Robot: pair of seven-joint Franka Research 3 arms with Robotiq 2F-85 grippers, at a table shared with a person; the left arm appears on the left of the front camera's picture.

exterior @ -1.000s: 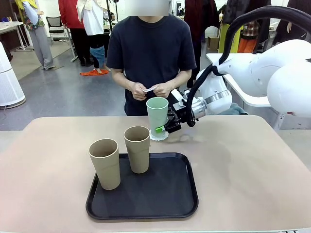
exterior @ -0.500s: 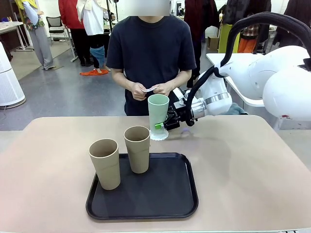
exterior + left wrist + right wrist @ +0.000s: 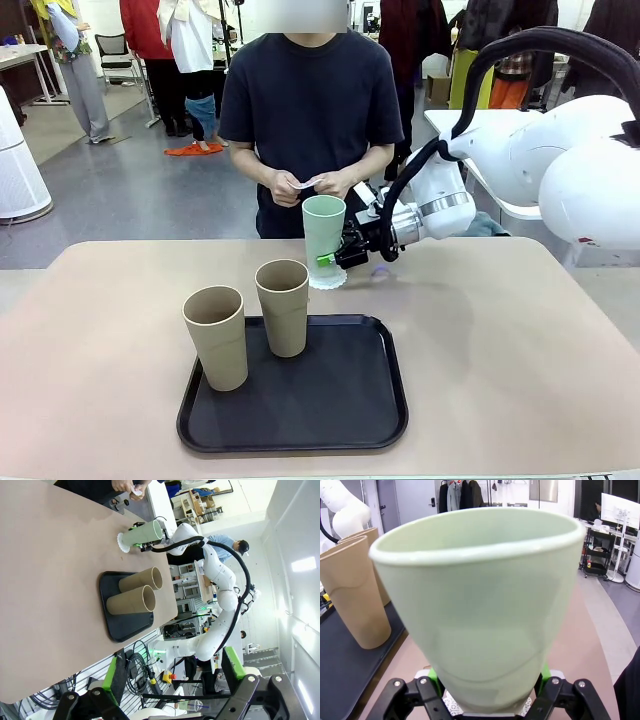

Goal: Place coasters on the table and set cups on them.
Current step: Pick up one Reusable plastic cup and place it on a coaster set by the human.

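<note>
Right pincer (image 3: 335, 262) we find clamped on the mint cup (image 3: 323, 228), upright over a coaster (image 3: 328, 281). Left pincer (image 3: 174, 676) stands released, empty.

Mint cup (image 3: 323, 225) matt, smooth; black tray (image 3: 340, 400) semi-gloss; coaster (image 3: 328, 282) probably paper.

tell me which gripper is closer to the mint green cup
right. the right gripper is shut on the mint cup, gripping low on its side. the left gripper hangs open well back from it, with the black tray lying between them.
</note>
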